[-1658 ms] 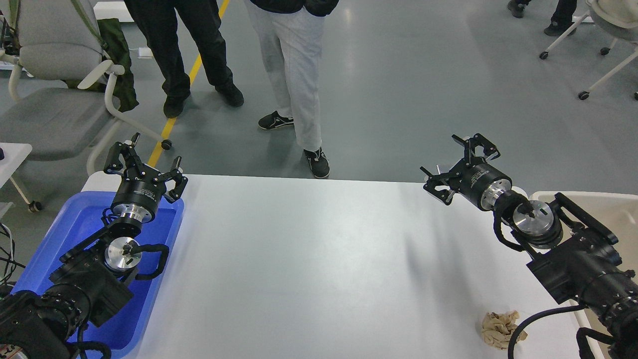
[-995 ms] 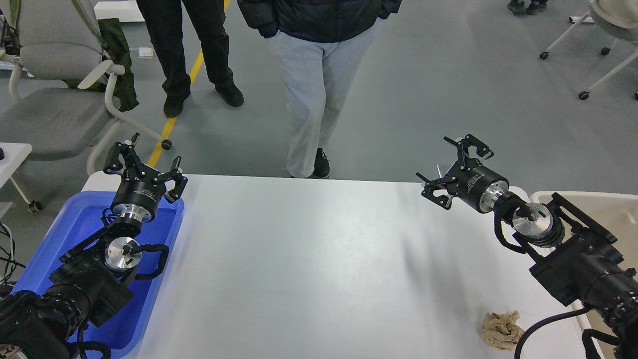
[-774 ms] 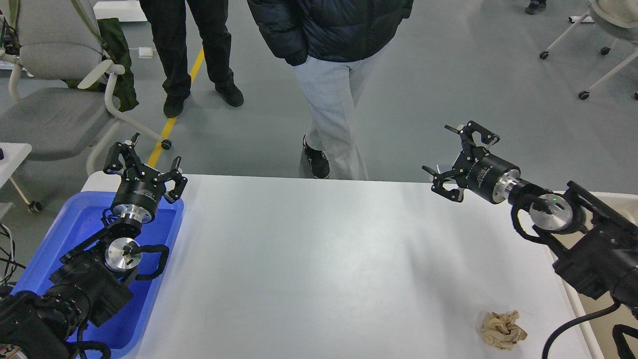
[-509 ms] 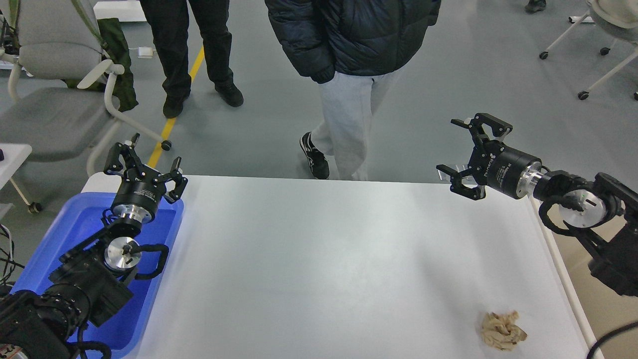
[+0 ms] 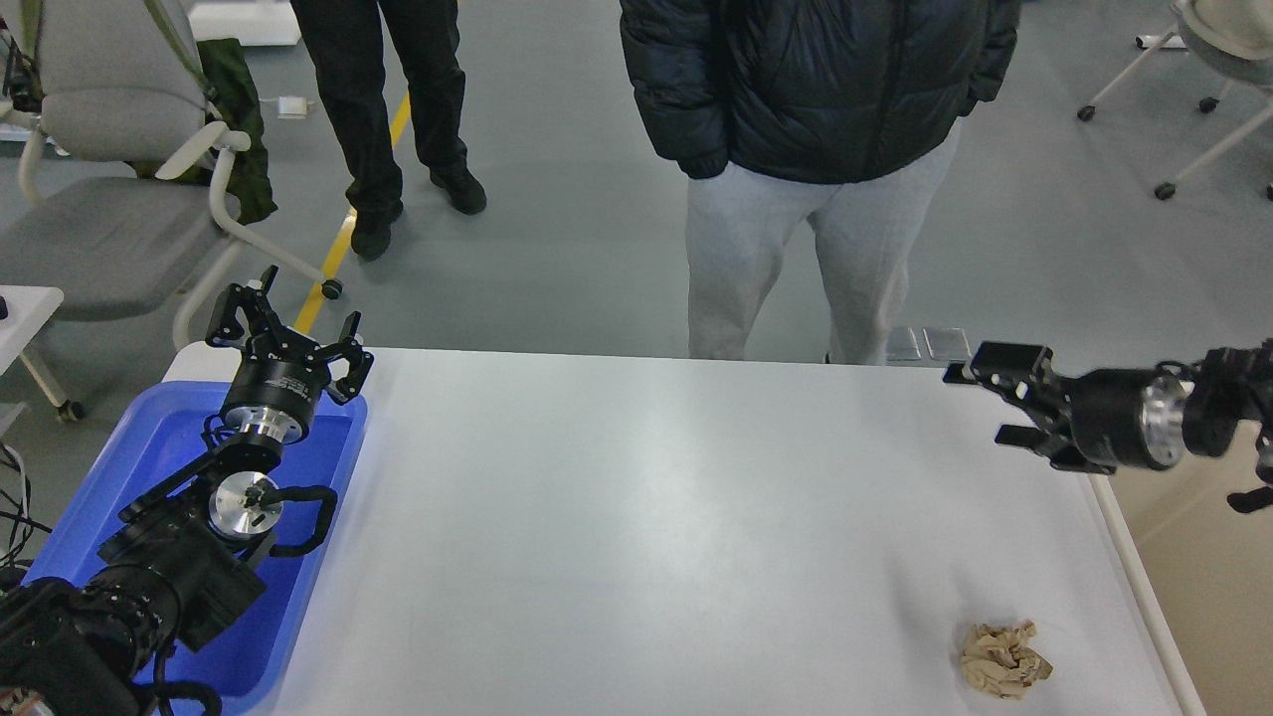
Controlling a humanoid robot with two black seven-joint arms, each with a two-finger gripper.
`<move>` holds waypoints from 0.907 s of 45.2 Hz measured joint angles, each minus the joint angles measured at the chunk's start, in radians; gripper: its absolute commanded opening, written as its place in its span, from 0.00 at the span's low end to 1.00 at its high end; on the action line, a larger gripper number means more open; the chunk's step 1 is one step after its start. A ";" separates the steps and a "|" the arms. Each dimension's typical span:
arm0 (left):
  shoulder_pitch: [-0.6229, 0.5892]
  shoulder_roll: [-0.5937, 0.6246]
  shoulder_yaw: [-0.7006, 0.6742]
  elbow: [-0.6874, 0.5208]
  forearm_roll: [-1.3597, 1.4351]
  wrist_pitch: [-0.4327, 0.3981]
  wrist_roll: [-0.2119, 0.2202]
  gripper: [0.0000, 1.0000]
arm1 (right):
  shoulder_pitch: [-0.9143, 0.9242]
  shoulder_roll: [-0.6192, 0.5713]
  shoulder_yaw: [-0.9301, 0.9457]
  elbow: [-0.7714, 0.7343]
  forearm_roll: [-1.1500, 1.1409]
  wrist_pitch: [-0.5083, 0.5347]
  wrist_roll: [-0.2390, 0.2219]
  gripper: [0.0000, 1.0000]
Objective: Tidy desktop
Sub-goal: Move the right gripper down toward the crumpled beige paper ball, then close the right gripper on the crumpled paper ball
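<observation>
The white desktop (image 5: 636, 517) fills the middle of the head view. A crumpled beige paper ball (image 5: 1002, 658) lies on it near the front right corner. My left gripper (image 5: 286, 326) is open and empty, held above the far end of the blue tray (image 5: 109, 477) at the left. My right gripper (image 5: 990, 403) is open and empty, held above the desktop's far right edge, well behind the paper ball.
A beige bin (image 5: 1208, 577) sits just right of the desktop. A person in a black jacket and grey trousers (image 5: 816, 149) stands right at the far edge. Another person (image 5: 383, 109) and a grey chair (image 5: 109, 169) are behind on the left.
</observation>
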 measured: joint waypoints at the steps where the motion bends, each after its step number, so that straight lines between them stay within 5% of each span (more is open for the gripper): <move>1: 0.000 0.000 0.000 0.000 0.000 0.000 0.000 1.00 | 0.001 -0.015 -0.017 0.012 -0.034 -0.003 0.006 1.00; 20: 0.000 0.000 -0.001 0.000 0.000 0.000 0.000 1.00 | -0.011 -0.139 -0.313 0.109 -0.460 -0.160 0.103 1.00; 41: 0.000 0.000 -0.001 0.000 0.000 0.000 0.000 1.00 | -0.114 -0.098 -0.396 0.120 -0.557 -0.258 0.122 1.00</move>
